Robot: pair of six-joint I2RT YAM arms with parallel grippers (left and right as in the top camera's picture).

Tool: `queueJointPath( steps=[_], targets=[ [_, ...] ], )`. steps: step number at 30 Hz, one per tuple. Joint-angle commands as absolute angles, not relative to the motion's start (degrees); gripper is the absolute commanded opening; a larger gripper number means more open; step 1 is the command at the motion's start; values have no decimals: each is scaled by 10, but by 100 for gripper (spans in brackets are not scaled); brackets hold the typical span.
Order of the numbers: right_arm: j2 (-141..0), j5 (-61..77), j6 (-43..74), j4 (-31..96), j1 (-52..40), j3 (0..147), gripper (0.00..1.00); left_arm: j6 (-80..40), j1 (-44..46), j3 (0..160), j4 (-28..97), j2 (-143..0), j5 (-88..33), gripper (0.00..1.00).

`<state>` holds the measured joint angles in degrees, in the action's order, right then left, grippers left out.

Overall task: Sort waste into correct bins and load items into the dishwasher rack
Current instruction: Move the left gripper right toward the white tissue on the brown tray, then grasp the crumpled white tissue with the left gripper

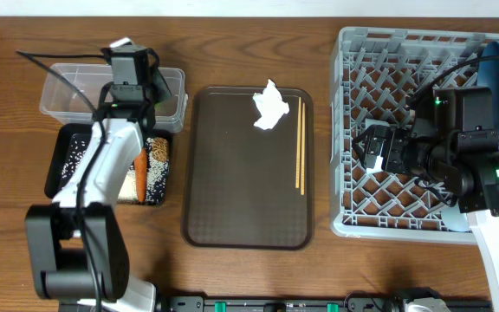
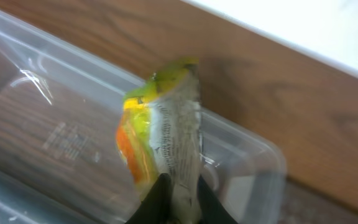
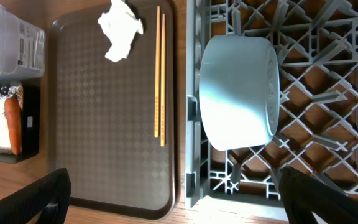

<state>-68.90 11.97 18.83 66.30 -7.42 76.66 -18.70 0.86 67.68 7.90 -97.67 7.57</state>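
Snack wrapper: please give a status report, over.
Left gripper pinches snack wrapper above clear tub. Right gripper open over white bowl in rack. Nothing blocks the tub.

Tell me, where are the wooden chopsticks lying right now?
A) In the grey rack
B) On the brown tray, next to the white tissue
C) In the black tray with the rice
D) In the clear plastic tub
B: in the overhead view the chopsticks lie on the brown tray, just to the right of the crumpled tissue in the picture.

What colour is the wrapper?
The wrapper is yellow-green with orange and a white printed back; best in the left wrist view.
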Motion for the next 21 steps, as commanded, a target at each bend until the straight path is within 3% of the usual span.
queueJointPath(
  steps=[1, 6, 12, 16, 21],
  targets=[
    [-690, 118, 182, 665, -79, 771, 99, -182, 8, 680, 86, -959, 79, 58],
    [-690, 118, 182, 662, -79, 771, 99, -182, 10, 680, 163, -886, 65, 60],
    [-690, 118, 182, 655, -79, 771, 99, -166, 31, 680, 146, -845, -72, 60],
    [-690, 118, 182, 656, -79, 771, 99, -66, 84, 679, 112, -872, -147, 59],
    [-690, 118, 182, 658, -79, 771, 99, 131, 189, 679, 56, -971, -138, 59]
  ],
)
